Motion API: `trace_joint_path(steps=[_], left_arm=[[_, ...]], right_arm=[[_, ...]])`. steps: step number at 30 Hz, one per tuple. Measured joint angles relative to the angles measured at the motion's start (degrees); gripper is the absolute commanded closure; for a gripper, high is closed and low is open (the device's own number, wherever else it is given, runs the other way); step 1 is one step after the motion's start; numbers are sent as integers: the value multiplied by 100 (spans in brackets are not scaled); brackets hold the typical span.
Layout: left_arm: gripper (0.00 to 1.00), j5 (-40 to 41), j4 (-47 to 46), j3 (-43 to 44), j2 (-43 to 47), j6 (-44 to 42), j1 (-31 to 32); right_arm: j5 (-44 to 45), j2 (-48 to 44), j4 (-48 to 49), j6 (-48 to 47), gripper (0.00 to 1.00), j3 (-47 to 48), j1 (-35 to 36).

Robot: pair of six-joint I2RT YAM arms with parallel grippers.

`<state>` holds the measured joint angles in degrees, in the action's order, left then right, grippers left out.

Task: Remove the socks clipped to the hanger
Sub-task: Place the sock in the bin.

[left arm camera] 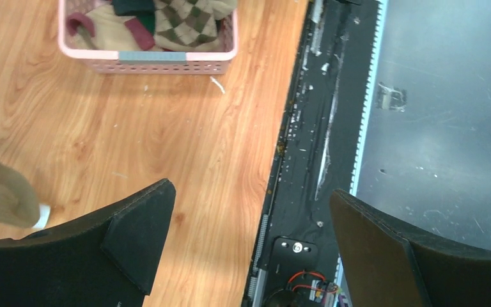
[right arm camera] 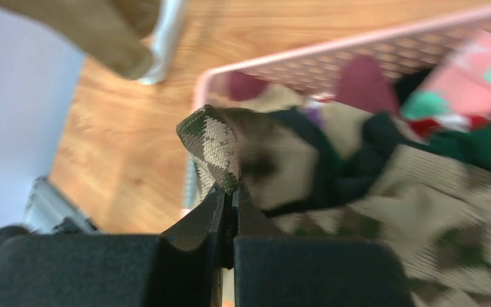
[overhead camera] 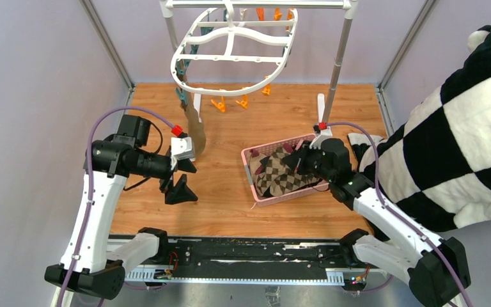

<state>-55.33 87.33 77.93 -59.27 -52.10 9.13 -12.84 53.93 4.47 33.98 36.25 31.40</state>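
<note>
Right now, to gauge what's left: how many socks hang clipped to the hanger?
1: an olive-brown sock hanging from the left rim of the hanger in the top view. The far clips look bare, but they are partly cut off.

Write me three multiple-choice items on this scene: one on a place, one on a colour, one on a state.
1. Where is the argyle sock that the right hand pinches?
A. over the pink basket
B. on bare floor
C. outside the cell
2. The hanging sock clipped to the hanger is:
A. red
B. olive-brown
C. pink
3. The left hand is:
A. open
B. shut on a sock
C. shut, empty

Key: A, the basket lies right behind it; B, the top view shows its brown fabric; A, its fingers stand wide apart.
</note>
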Motion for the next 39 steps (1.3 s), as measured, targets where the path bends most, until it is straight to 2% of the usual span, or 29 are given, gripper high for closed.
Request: trace_joint_path(steps=[4,7,8,12,13,15,17,20,23,26,30,32,35,39], left_arm=[[0,549,-664,-22,184,831,0],[0,1169,-1294,-87,326,1550,-9],[0,1338,-1462,-87,334,1766,-24],[0,1617,-1851,-87,186,2354,-273],[0,1622,-1908,-87,103,2452,-402],[0,1565,-2000,-85,-59,2603,-730],[0,1486,-2048,-85,-197,2704,-1095],[0,1342,-2109,-85,-319,2817,-1587],[0,1235,-2129,-85,-326,2863,-1770],[0,1163,-2129,-85,-323,2907,-1840],[0,1091,-2129,-85,-369,2994,-1987],[0,1038,-2129,-85,-426,3032,-2122],[0,986,-2131,-85,-514,3077,-2365],[0,962,-2131,-85,-562,3119,-2612]], right_arm=[[1029,122,-610,-63,98,-44,-286],[1733,125,-885,-216,85,-42,-319],[1886,127,-929,-267,80,-42,-321],[2430,258,-1231,-562,44,96,-326],[2518,291,-1355,-688,38,173,-334],[2577,302,-1563,-796,32,310,-348],[2529,271,-1788,-903,32,522,-356],[2256,122,-2116,-957,44,946,-367],[1681,-136,-2175,-841,55,1182,-380],[859,-315,-1928,-535,59,1121,-380],[68,-85,-1202,-157,60,540,-380],[-66,319,-879,-31,54,227,-391],[24,984,-575,101,52,-166,-459],[398,1224,-212,216,49,-417,-468]])
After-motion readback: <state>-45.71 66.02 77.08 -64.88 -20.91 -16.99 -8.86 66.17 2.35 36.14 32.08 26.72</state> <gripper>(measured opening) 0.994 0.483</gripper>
